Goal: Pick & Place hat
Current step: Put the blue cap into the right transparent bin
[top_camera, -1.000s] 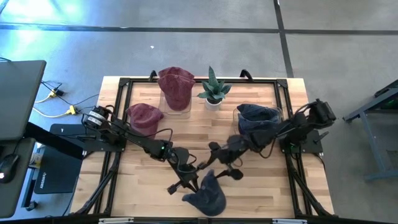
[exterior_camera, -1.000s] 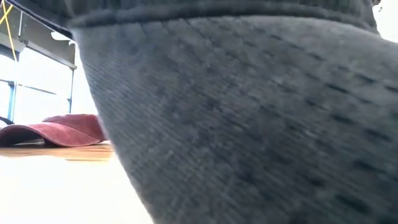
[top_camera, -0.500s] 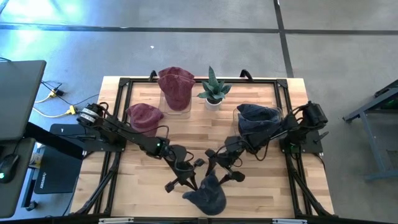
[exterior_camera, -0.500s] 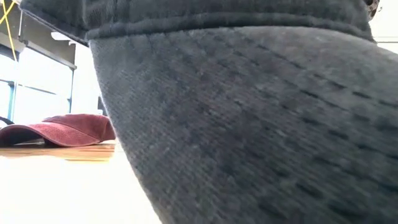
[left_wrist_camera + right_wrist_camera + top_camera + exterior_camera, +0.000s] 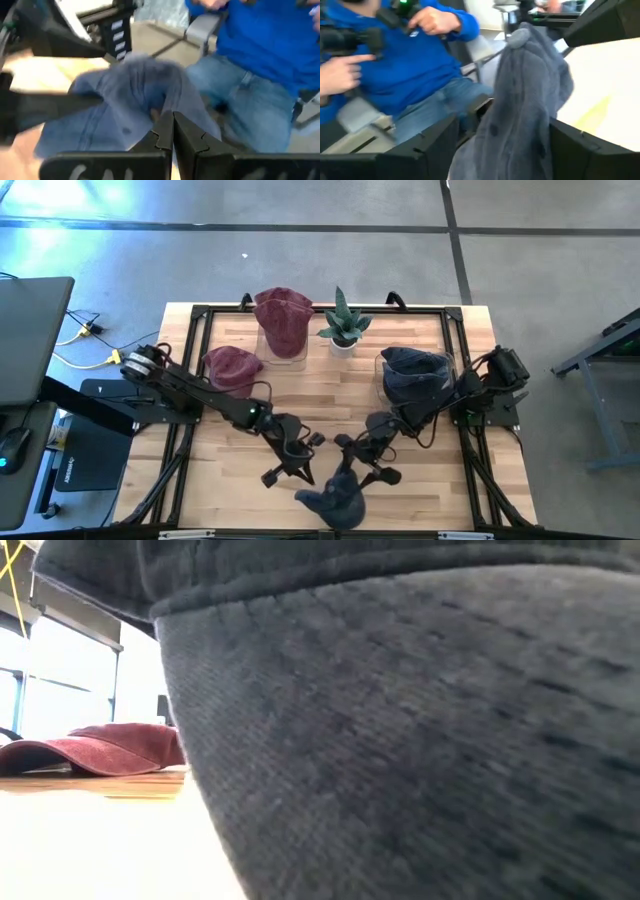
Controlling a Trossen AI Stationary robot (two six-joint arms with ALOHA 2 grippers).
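A dark blue hat [image 5: 335, 498] is at the table's near edge in the middle, and it fills the low view [image 5: 400, 740]. My left gripper [image 5: 318, 477] comes from the left and is shut beside it [image 5: 173, 117]. My right gripper [image 5: 357, 470] comes from the right and is open. In the right wrist view its two fingers [image 5: 580, 145] stand on either side of the hat's bunched cloth [image 5: 520, 110]; whether they touch it I cannot tell. My left gripper holds nothing between its two shut fingers. The fingers come slanting down from the table's left. The cloth stands up in front of them. Whether the hat's lower part rests on the table is not visible.
A maroon hat [image 5: 232, 368] lies on the table at the left [image 5: 90, 750]. Another maroon hat [image 5: 283, 320] and a blue one [image 5: 413, 372] sit on clear stands, with a potted plant [image 5: 343, 325] between them. A person in a blue top [image 5: 395, 65] sits beyond the near edge.
My right gripper has gone toward the table's near edge, tipping as it went, and now stands around the dark blue hat. My left gripper stays shut and empty.
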